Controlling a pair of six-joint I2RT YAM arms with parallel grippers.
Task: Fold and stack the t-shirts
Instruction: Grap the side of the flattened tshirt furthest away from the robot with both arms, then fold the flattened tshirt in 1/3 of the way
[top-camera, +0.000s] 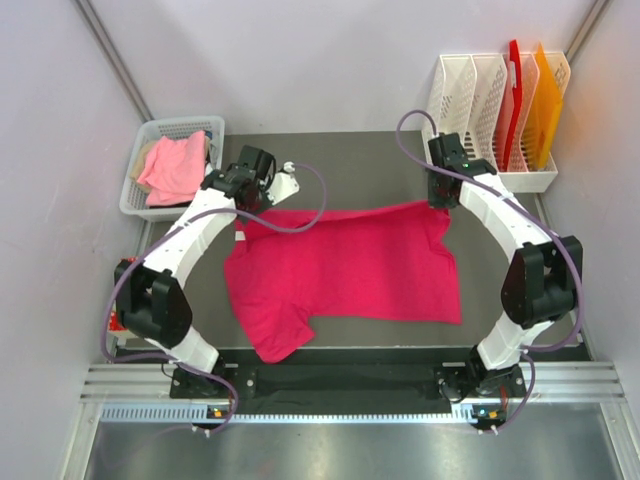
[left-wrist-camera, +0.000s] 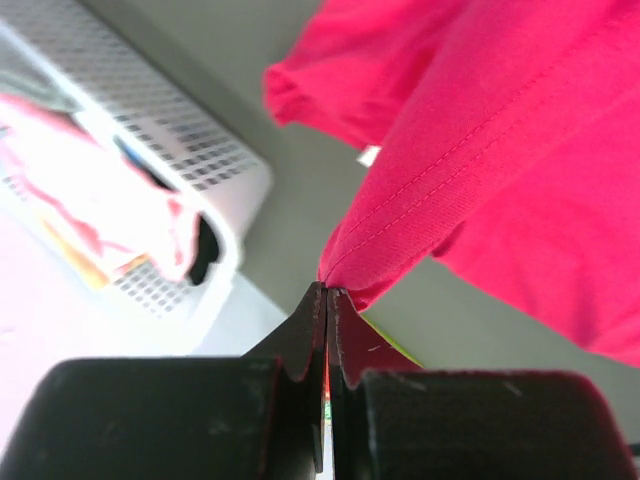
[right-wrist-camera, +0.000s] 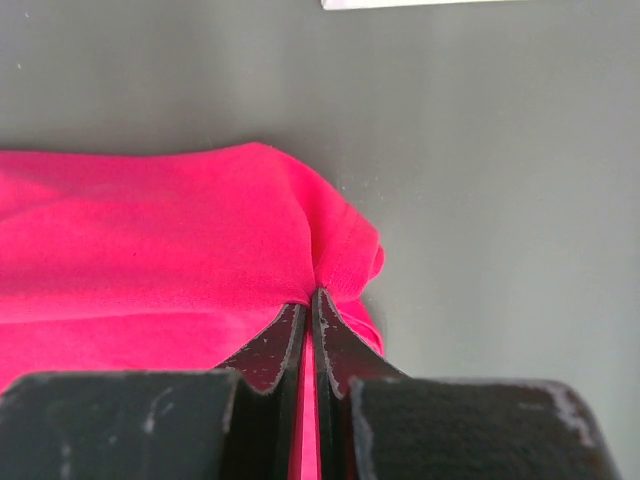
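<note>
Magenta t-shirt (top-camera: 345, 265) is lying spread on the table (top-camera: 350, 170), its near-left part bunching toward the near edge. Left gripper (left-wrist-camera: 327, 295) is pinching the far-left hem and right gripper (right-wrist-camera: 308, 300) the far-right corner, jaws nearly closed on thin cloth. Risks: hem slipping out, uneven pulling twisting the fold, near part dragging. Salmon t-shirt (top-camera: 175, 165) is sitting in the basket (top-camera: 150, 211) beyond.

You've got a plain magenta shirt (top-camera: 350, 270) on a dark grey table (top-camera: 370, 160). Your basket (top-camera: 133, 185) is white and perforated; the salmon shirt (top-camera: 175, 165) in it is paler. The rack (top-camera: 470, 90) is white, with a red board (top-camera: 514, 95) and an orange board (top-camera: 545, 100). Your arms (top-camera: 190, 235) are white, joints black.
</note>
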